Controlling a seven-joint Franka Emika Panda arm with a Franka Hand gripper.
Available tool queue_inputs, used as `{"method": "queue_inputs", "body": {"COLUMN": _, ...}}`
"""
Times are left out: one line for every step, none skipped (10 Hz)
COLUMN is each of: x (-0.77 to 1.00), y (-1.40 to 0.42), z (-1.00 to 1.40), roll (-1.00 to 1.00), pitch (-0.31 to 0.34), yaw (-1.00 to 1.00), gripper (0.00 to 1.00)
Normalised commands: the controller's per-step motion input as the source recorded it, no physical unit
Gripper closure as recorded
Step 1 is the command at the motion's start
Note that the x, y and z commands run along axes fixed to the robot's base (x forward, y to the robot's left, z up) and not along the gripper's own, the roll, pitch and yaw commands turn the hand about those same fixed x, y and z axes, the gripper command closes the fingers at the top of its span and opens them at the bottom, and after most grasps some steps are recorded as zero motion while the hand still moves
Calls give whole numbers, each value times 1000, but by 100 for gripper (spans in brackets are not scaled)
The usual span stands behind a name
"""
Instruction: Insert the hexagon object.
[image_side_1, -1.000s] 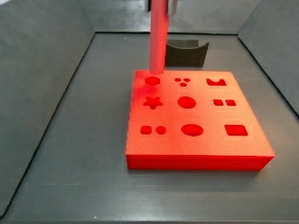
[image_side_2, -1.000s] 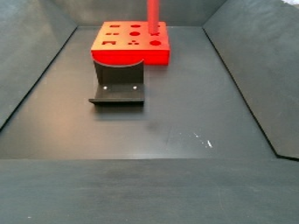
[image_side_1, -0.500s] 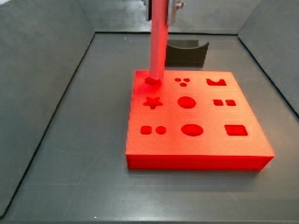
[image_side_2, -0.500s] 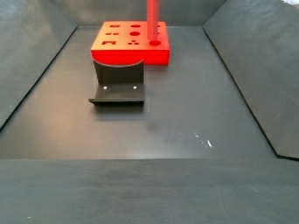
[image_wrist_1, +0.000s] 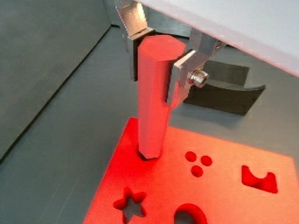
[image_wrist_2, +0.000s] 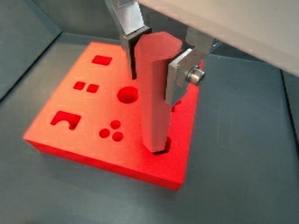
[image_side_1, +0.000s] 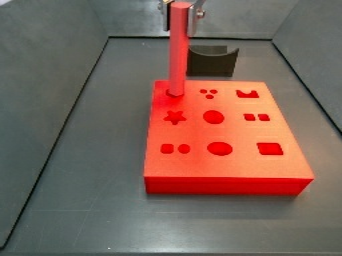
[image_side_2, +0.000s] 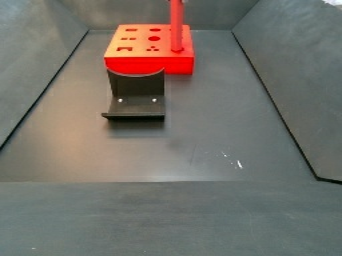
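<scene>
The hexagon object (image_wrist_1: 152, 105), a long red-pink faceted rod, stands upright with its lower end just over the hexagonal hole at a corner of the flat red block (image_wrist_1: 228, 197). My gripper (image_wrist_1: 156, 80) is shut on the rod's top end, one silver finger on each side. Both wrist views show this; in a wrist view the rod (image_wrist_2: 156, 109) meets the block (image_wrist_2: 82, 118) near its edge. In both side views the rod (image_side_1: 175, 50) (image_side_2: 174, 20) rises above the block (image_side_1: 234, 150) (image_side_2: 134, 45). Only a bit of the gripper (image_side_1: 195, 10) shows behind the rod's top.
The red block has several other shaped holes: star, circles, squares. The dark grey U-shaped holder (image_side_1: 211, 60) (image_side_2: 135, 100) sits on the floor just beside the block. Grey walls enclose the dark floor on the sides.
The rod has moved down with my gripper: its top, cut off by the frame before, now shows in a side view, and its lower end has come to the mouth of the hole.
</scene>
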Motion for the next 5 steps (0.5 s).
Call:
{"method": "queue_inputs", "body": {"x": -20, "y": 0, "z": -86, "roll": 0, "pitch": -107, "yaw": 66, "gripper": 100}}
{"method": "queue_inputs", "body": {"x": 0, "y": -34, "z": -100, "roll": 4, "pitch": -81, "yaw": 51, "gripper": 100}}
{"method": "queue_inputs", "body": {"x": 0, "y": -40, "z": -120, "roll": 17, "pitch": -71, "yaw": 49, "gripper": 100}}
{"method": "queue_inputs", "body": {"x": 0, "y": 0, "z": -174, "roll": 20, "pitch": -103, "yaw": 46, "gripper": 100}}
{"method": "queue_inputs", "body": {"x": 0, "y": -6, "z": -234, "roll": 23, "pitch": -140, "yaw": 43, "gripper": 100}}
